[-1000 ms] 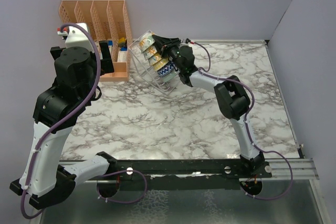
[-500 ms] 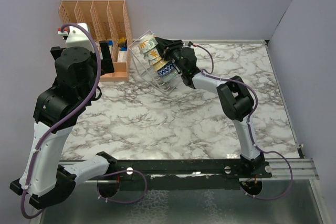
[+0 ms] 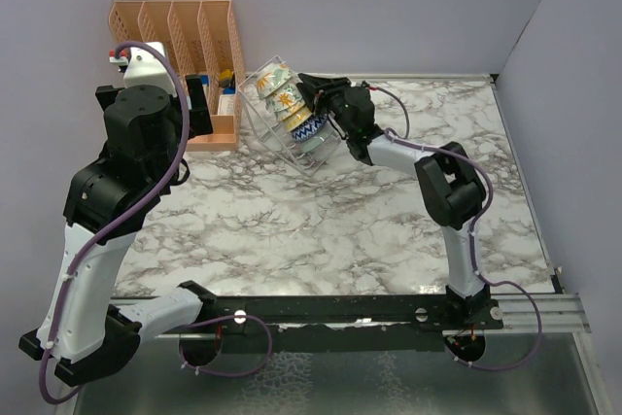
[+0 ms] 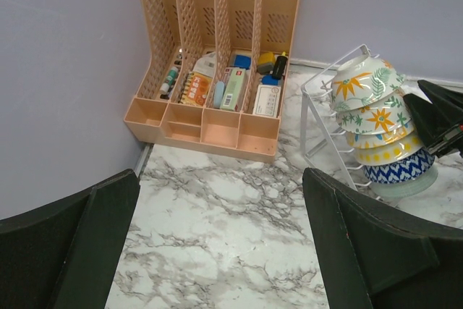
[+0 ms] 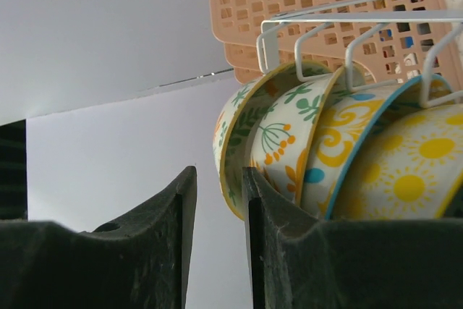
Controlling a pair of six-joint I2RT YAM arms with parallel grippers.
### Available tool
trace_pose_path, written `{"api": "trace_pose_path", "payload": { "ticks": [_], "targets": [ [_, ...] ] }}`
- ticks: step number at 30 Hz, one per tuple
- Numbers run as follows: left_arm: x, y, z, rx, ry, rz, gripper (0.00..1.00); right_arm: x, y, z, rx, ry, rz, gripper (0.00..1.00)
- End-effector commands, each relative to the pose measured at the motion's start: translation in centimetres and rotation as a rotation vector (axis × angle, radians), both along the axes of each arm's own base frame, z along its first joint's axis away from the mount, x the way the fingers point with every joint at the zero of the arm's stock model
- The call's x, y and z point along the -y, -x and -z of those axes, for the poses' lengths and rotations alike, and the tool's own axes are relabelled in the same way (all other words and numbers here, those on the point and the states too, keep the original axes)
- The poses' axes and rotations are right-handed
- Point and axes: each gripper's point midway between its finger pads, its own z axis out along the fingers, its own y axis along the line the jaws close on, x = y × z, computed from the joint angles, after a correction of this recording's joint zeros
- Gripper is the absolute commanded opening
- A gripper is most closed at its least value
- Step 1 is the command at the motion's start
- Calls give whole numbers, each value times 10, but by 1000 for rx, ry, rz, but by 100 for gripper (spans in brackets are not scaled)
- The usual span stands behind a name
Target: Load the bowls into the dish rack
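Observation:
Several bowls stand nested on edge in the white wire dish rack [image 3: 292, 148] at the back of the table. In the left wrist view they run from a leaf-print bowl [image 4: 365, 77] down through a flower one [image 4: 376, 117], a yellow-sun one [image 4: 383, 151] and a blue-patterned one [image 4: 398, 169] to a teal one [image 4: 416, 184]. My right gripper [image 3: 309, 83] sits just right of the topmost bowls. Its jaws [image 5: 219, 179] stand a narrow gap apart with nothing between them, next to the leaf-print bowl's rim [image 5: 235, 135]. My left gripper [image 3: 194, 104] is wide open and empty [image 4: 221, 200], held high over the table's left.
An orange slotted file organizer [image 3: 185, 41] with small items stands at the back left against the wall, just left of the rack; it also shows in the left wrist view [image 4: 217, 48]. Grey walls close the back and both sides.
My right gripper has drawn back a little to the right, away from the stacked bowls. The left arm has not moved.

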Motion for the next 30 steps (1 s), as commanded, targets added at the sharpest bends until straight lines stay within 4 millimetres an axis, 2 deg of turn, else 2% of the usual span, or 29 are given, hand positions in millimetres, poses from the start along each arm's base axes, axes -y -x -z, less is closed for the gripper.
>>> {"api": "trace_pose_path", "payload": {
  "ticks": [1, 7, 12, 17, 22, 25, 30],
  "targets": [
    [3, -2, -3, 18, 14, 8, 99, 13, 8, -13, -18, 18, 0, 32],
    [6, -3, 1, 6, 22, 17, 99, 20, 18, -17, -21, 48, -8, 33],
    [7, -3, 4, -3, 27, 19, 99, 27, 25, -20, -26, 146, -15, 33],
    [10, -4, 9, -21, 29, 28, 99, 29, 32, -11, -53, 265, -40, 33],
    [10, -2, 12, -29, 40, 31, 99, 28, 37, 4, -86, 324, -69, 34],
    [11, -2, 12, -34, 39, 34, 99, 27, 37, 6, -78, 334, -78, 34],
    [28, -7, 25, -95, 21, 119, 99, 28, 35, -8, 8, 490, -80, 34]
  ]
}}
